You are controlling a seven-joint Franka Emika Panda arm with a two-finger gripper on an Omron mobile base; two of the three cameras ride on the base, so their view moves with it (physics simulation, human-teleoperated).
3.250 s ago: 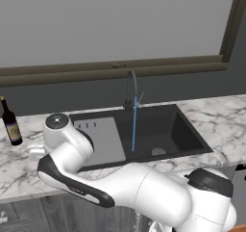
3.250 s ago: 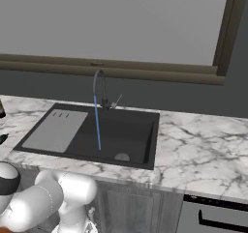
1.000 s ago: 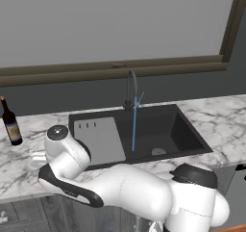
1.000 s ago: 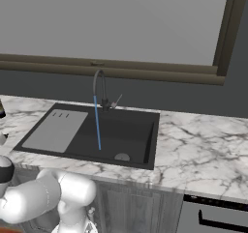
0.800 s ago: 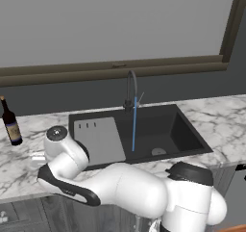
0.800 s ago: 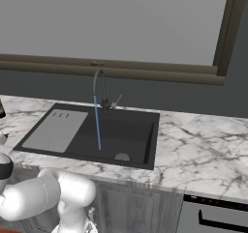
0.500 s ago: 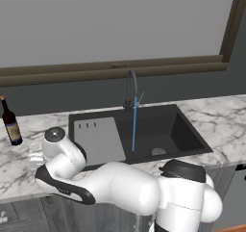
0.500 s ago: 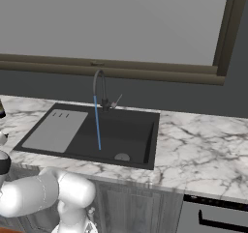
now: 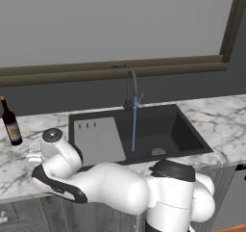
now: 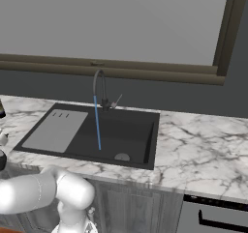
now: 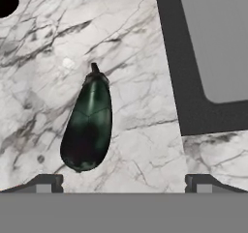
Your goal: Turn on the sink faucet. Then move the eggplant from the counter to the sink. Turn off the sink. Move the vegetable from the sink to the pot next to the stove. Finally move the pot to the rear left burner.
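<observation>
1. Faucet [image 9: 130,89] running: thin blue stream [image 9: 134,125] falling from the spout into the dark sink [image 9: 170,130] basin, landing near the drain [image 9: 157,151].
2. Grey drainboard [image 9: 97,140] on the sink's left half, bare.
3. Eggplant [image 11: 88,124] lying flat on the marble counter [image 11: 140,106] in the hand view, dark green-black and glossy, stem end pointing toward the top of that view, rounded end toward the bottom.
4. Eggplant apart from the sink's black rim [image 11: 180,82]; strip of bare marble between them.
5. Gripper [image 11: 121,182] spread wide, nothing held; two dark fingertips [image 11: 46,182] at the bottom of the hand view, well apart, over the counter.
6. Eggplant's rounded end between the two fingertips, closer to the one on the view's left; no contact visible.
7. Arm bent low and out over the counter left of the sink in the left base view.
8. Dark bottle [image 9: 10,122] upright on the counter, far left, near the back wall.
9. Wide window frame [image 9: 120,70] behind the faucet.
</observation>
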